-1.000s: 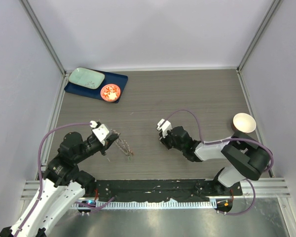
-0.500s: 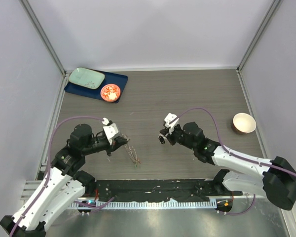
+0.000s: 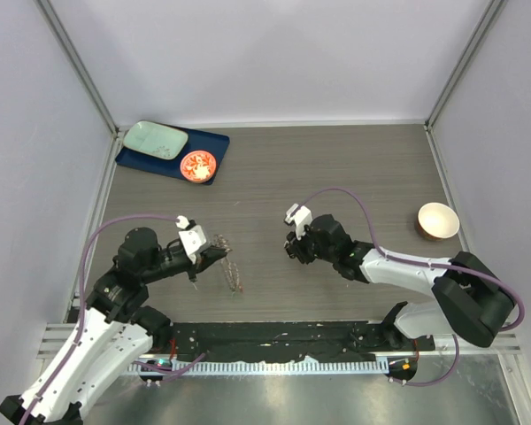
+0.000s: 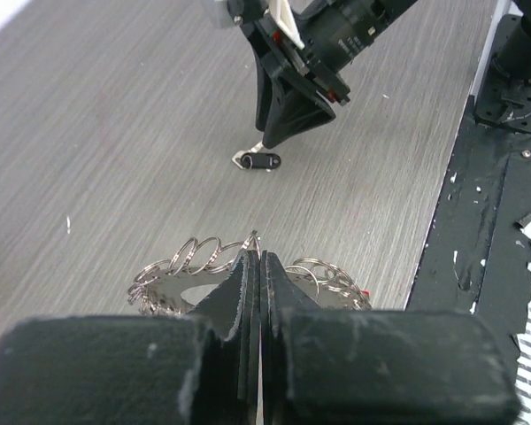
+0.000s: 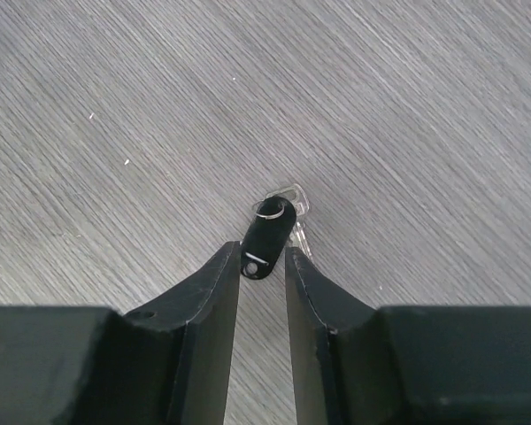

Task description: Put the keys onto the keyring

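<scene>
Top external: wood-grain table (image 3: 336,168), pale walls (image 3: 274,53); left gripper (image 3: 218,253) tight on keyring (image 3: 234,277) (right gripper (image 5: 263,258) ajar astride black key (image 5: 267,235))

bare wood across middle and back of the table (image 3: 354,168), passable. gap between left gripper (image 3: 219,254), keyring (image 3: 234,276) hanging from it, and right gripper (image 3: 289,254). blocked at back left by blue tray (image 3: 216,144), plate (image 3: 155,140), dish (image 3: 197,166); bowl (image 3: 437,220) near right edge.

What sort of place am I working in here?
Probably a lab robot test cell rather than a home or shop: plain panel walls held in aluminium framing, a wood-grain tabletop, and a black mounting plate along the near edge.
</scene>
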Controlling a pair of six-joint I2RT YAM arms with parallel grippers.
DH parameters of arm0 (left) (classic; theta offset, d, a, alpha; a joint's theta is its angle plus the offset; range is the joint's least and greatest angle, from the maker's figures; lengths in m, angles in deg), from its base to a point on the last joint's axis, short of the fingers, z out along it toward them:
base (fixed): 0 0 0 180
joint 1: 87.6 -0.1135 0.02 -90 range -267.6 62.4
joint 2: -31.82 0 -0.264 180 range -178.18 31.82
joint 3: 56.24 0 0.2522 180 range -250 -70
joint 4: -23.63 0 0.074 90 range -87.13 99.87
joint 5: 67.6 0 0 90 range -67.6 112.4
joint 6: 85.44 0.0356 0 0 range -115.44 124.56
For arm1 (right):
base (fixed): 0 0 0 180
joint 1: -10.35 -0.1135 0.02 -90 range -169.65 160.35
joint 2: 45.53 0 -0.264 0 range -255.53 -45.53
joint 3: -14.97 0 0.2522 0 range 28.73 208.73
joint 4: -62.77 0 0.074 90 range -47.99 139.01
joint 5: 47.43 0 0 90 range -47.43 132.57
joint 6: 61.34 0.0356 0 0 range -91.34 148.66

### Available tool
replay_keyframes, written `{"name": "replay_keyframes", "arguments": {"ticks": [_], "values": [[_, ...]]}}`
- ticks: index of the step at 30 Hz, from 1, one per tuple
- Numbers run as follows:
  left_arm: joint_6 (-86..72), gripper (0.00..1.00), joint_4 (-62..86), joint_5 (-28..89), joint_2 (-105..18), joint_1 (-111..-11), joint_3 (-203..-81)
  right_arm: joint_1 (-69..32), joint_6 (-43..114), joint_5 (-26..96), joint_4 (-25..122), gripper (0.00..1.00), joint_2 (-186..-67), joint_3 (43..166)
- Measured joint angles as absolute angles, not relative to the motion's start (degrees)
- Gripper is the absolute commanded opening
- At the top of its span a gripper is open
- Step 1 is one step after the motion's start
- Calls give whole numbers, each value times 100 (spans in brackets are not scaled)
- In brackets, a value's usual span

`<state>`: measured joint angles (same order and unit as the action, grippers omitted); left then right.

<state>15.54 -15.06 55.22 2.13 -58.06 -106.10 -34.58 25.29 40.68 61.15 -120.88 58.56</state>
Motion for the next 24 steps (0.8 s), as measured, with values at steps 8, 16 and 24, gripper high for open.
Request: {"name": "replay_keyframes", "arguments": {"ticks": [8, 16, 24], "values": [[1543, 0, -1482, 5365, 451, -5806, -10606, -3241, 1313, 3771, 5792, 33, -12340, 6286], [1381, 0, -1475, 4899, 739, -5806, -10562, -2693, -105, 3430, 4694, 44, -12969, 7416], [1344, 0, -1477, 4482, 988, -5806, -10531, -2559, -1390, 2540, 4343, 44, -13011, 7244]]}}
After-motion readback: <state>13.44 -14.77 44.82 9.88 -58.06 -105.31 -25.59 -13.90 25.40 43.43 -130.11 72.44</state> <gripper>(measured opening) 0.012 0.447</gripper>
